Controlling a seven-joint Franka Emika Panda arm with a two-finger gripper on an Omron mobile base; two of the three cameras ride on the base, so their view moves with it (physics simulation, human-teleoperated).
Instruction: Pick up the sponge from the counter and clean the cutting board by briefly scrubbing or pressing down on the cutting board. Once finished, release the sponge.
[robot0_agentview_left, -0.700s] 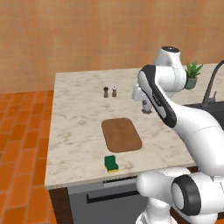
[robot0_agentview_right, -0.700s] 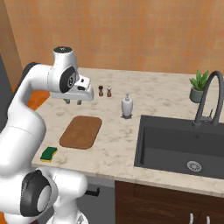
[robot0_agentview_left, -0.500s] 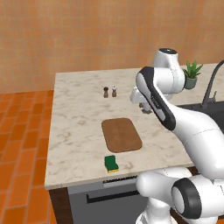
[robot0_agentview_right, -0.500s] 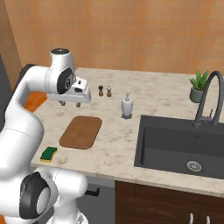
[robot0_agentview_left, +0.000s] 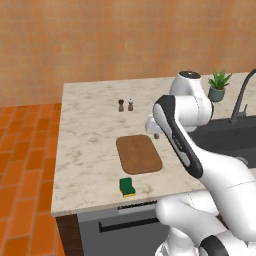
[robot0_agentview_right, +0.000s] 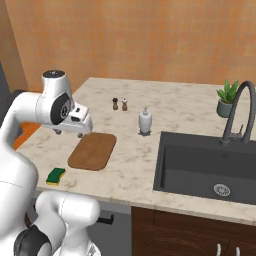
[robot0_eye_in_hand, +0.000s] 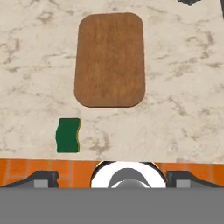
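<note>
A wall (robot0_agentview_left: 125, 40) of warm orange-tan plaster rises behind the kitchen island. The floor (robot0_agentview_left: 25, 165) to the side is laid in orange-red terracotta brick tiles. Below the worktop edge in the left base view sits a grey appliance front (robot0_agentview_left: 120, 227) with a dark horizontal handle; in the right base view a dark brown wooden cabinet (robot0_agentview_right: 185, 232) stands under the sink side. A black inset sink (robot0_agentview_right: 207, 165) with a round drain is set beneath a curved dark faucet (robot0_agentview_right: 237, 112). A small potted plant (robot0_agentview_right: 227, 97) stands near the wall. The lighting is even and soft, with no hard shadows.
</note>
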